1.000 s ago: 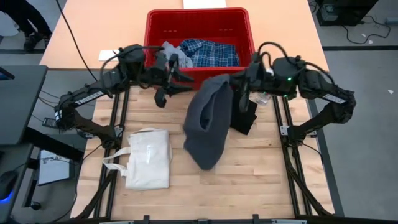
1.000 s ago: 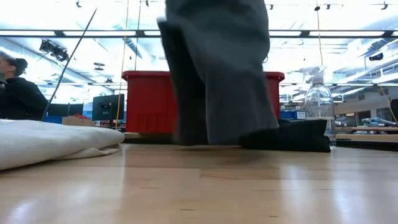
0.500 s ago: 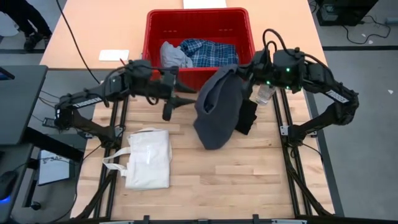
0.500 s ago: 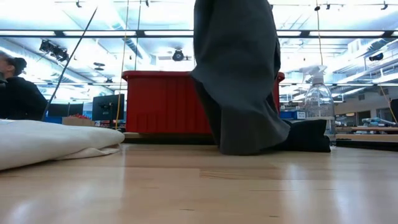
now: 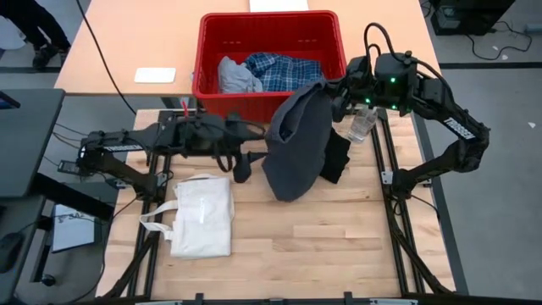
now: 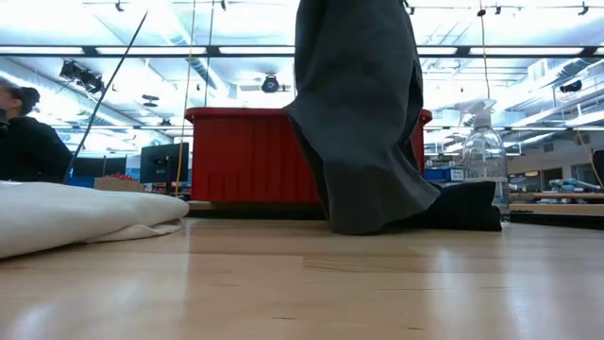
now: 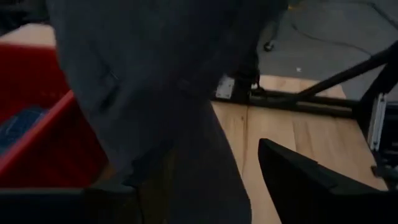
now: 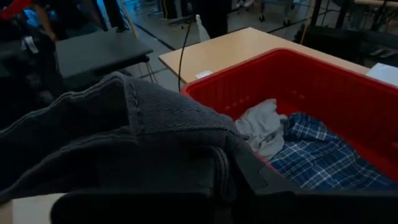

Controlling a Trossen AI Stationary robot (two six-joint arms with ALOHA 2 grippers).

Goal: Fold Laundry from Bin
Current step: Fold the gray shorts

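Right end effector (image 5: 332,91) pinches the dark grey top (image 5: 296,144); left end effector (image 5: 246,163) spread.

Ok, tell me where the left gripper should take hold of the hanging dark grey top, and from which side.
Probably the free left edge of the dark grey top, high up, approached level from the left. The right gripper holds its top near the bin, so it hangs with its hem on the table. The left gripper already sits just left of that edge.
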